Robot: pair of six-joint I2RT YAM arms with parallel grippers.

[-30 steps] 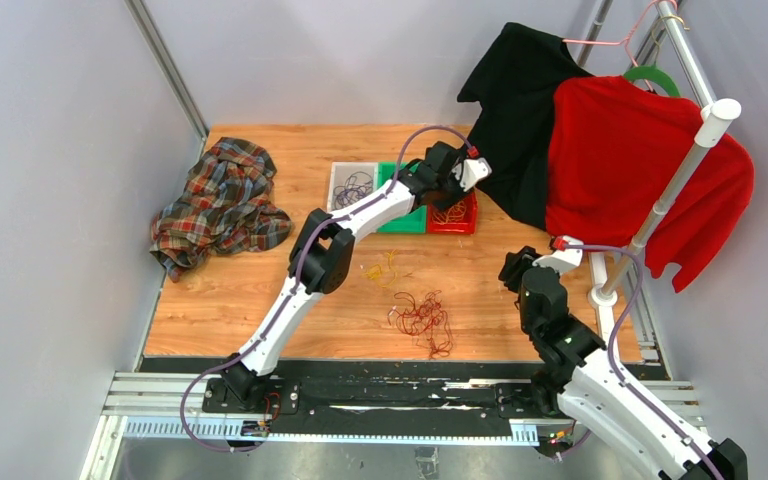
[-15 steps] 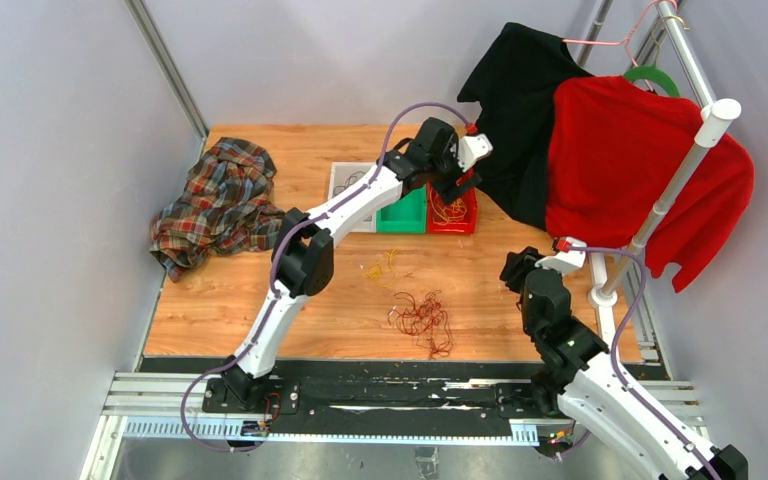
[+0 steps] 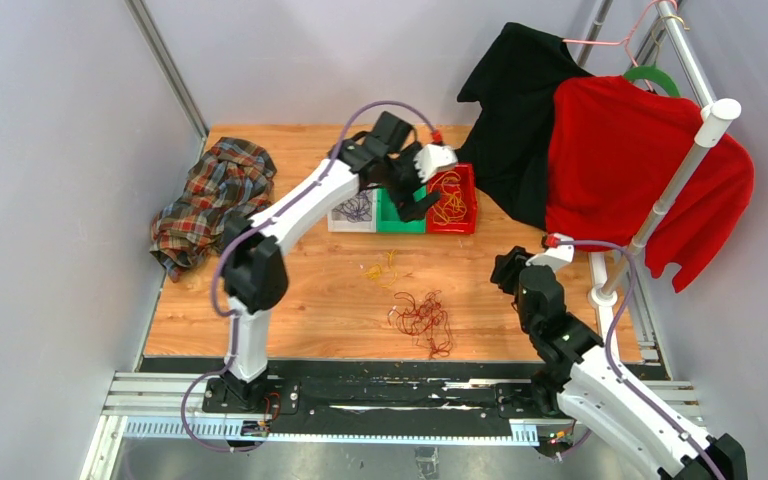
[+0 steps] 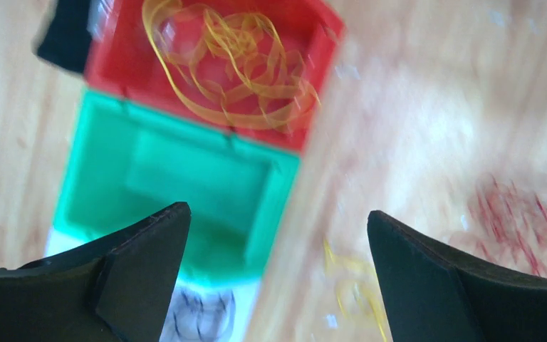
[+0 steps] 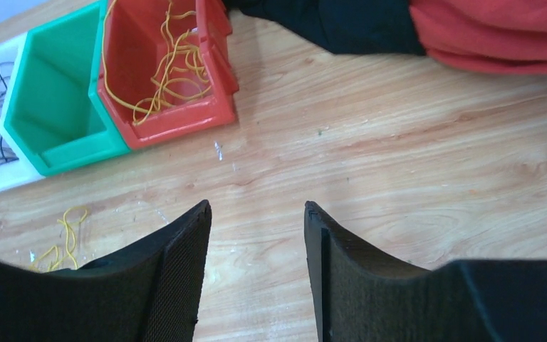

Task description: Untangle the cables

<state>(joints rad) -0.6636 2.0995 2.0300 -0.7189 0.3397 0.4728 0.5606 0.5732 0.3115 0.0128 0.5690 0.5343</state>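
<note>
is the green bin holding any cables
No, the green bin shows only bare walls and floor; yellow cables lie in the red bin.

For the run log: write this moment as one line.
left gripper: open, empty | right gripper: open, empty | yellow cables: in red bin | dark red tangle: on table

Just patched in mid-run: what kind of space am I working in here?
Probably a purpose-built robot test cell, not a home. Plain grey partition panels close in a wooden table, and staged props stand around it: a clothes rack and coloured sorting bins.
</note>
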